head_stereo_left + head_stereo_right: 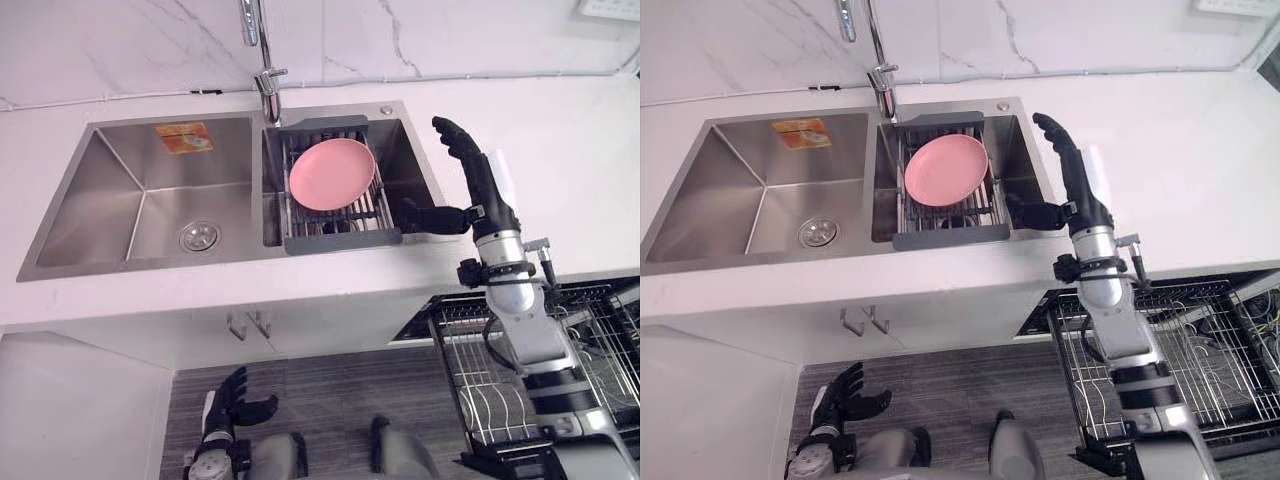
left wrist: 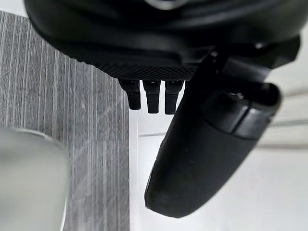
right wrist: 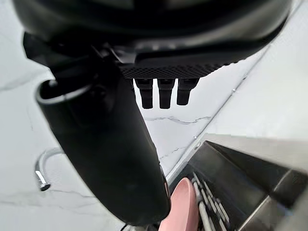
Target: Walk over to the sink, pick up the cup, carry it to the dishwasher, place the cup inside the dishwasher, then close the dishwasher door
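**Left eye view: the dark right hand (image 1: 478,190) is hovering empty at the stainless steel double sink (image 1: 60,215)**

Low on the left, the dark left hand (image 1: 232,400) is hanging over the grey striped floor (image 1: 330,385), its fingers loosely apart and holding nothing. In the sink's right basin a dark-framed wire drain rack (image 1: 340,240) is carrying a round pink plate (image 1: 332,173). Just right of the rack, the right hand is reaching with fingers straight and apart, its thumb pointing at the rack. Below it, the dishwasher's drawn-out wire basket (image 1: 460,370) is standing open.
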You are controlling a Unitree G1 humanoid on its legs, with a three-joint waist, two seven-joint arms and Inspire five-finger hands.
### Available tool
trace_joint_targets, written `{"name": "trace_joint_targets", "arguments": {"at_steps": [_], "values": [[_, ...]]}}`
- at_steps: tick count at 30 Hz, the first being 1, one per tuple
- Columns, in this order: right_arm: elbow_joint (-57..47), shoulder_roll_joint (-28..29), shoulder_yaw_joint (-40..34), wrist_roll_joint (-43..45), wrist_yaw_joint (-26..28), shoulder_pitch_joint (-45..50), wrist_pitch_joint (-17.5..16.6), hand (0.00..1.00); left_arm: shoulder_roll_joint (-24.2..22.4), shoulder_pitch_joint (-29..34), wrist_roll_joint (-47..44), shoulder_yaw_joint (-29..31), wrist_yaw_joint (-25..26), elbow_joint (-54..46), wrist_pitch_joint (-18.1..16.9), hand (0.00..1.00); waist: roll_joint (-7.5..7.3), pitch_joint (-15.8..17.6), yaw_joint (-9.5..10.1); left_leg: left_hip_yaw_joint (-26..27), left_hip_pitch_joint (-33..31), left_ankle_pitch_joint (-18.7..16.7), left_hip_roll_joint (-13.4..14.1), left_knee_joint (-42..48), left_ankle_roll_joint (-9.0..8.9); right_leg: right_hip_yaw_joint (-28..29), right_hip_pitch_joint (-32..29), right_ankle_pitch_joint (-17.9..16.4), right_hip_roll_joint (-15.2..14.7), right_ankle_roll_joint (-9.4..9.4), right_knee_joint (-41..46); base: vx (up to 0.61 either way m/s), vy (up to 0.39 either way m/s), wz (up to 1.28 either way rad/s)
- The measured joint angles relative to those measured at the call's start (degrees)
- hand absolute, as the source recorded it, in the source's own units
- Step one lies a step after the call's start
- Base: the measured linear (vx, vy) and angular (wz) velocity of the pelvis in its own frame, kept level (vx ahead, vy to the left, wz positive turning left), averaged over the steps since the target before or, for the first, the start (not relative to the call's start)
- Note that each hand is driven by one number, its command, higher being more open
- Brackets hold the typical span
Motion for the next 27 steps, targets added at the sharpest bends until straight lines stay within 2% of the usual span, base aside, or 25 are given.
{"name": "trace_joint_targets", "arguments": {"at_steps": [3,9,13,15,18,22,27], "values": [[1.5,-2.1,1.2,0.0,0.3,-1.9,0.0,0.9,-0.1,0.1,0.0,-0.7,-0.1,0.6,0.0,0.9,0.01,-0.1,0.04,-1.0,1.9,1.0,0.3,-3.1,-1.49,-1.4,3.2,1.1,0.5,-0.35,-4.6,0.14,-0.078,0.16],[4.9,-3.2,4.5,-0.3,1.5,-5.8,0.0,0.9,-0.1,-0.1,1.1,-0.9,-0.5,2.8,-0.2,0.9,0.1,-0.7,0.3,-3.3,3.3,2.2,0.0,-5.6,-1.59,-3.7,9.4,5.5,1.0,-0.54,-14.7,0.08,0.012,0.2],[8.1,-4.7,8.0,-2.2,2.0,-8.0,0.0,0.9,0.0,-0.1,1.2,-0.8,-0.9,3.1,-0.2,0.9,0.28,-1.0,1.14,-4.0,3.6,2.2,-0.6,-5.6,-1.58,-5.2,12.0,7.2,0.6,-0.61,-17.8,0.03,0.04,0.23],[10.1,-4.8,9.0,-2.4,2.2,-8.7,-0.2,0.9,0.0,-0.2,1.6,-0.8,-1.0,3.1,-0.2,0.9,0.35,-1.2,1.25,-4.7,3.5,2.3,-1.1,-5.6,-1.69,-6.0,12.4,7.3,0.1,-0.52,-18.0,0.0,0.03,0.22],[15.4,-5.0,10.7,-4.5,2.4,-10.3,0.1,0.9,-0.1,-0.3,2.1,-0.8,-1.0,3.3,-0.3,0.9,0.31,-1.2,1.34,-5.0,3.4,3.8,-2.1,-6.4,-2.88,-6.7,12.5,8.6,-0.9,-0.06,-18.5,-0.03,0.027,0.16],[21.3,-5.3,12.0,-7.9,2.4,-11.2,1.6,0.9,-0.1,-0.3,2.1,-0.7,-0.9,3.4,-0.3,0.9,0.31,-1.2,1.29,-5.4,3.2,5.2,-3.0,-7.6,-2.74,-7.6,12.4,9.7,-1.7,0.03,-19.0,-0.05,0.028,0.12],[23.6,-5.5,12.9,-11.6,2.5,-13.1,2.2,0.9,-0.1,-0.4,2.1,-0.7,-0.9,3.5,-0.3,0.9,0.3,-1.2,1.04,-6.4,2.2,6.0,-3.6,-7.9,-2.05,-7.9,11.8,10.6,-2.2,0.66,-19.4,-0.08,-0.005,0.07]]}}
